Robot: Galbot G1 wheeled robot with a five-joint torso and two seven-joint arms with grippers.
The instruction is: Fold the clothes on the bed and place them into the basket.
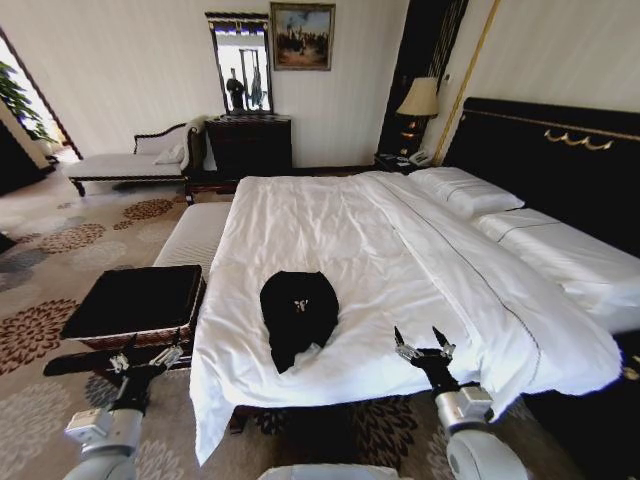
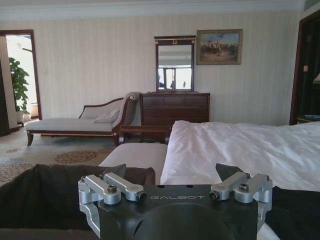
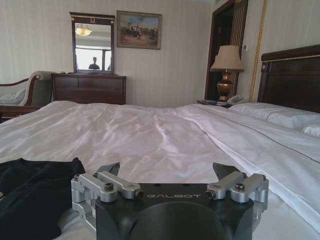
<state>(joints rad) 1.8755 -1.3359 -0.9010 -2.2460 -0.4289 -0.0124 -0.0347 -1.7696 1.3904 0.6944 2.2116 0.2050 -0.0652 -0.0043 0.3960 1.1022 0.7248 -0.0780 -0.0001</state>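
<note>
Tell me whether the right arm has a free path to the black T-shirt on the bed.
Probably yes. The right gripper, open, sits at the bed's near edge, with only bare white duvet between it and the T-shirt beside it.

Two silver-grey arms were seen ending in black gripper bodies marked "GALBOT", the left gripper (image 1: 145, 350) and right gripper (image 1: 424, 340) each fitted with silver linkage bars, dark screws and black pointed fingertips (image 3: 226, 170).

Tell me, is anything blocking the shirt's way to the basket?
Nothing visible does. The shirt lies near the bed's foot edge; the basket stands on the floor beside that corner, its black-lined top open. Both grippers hover open.
</note>
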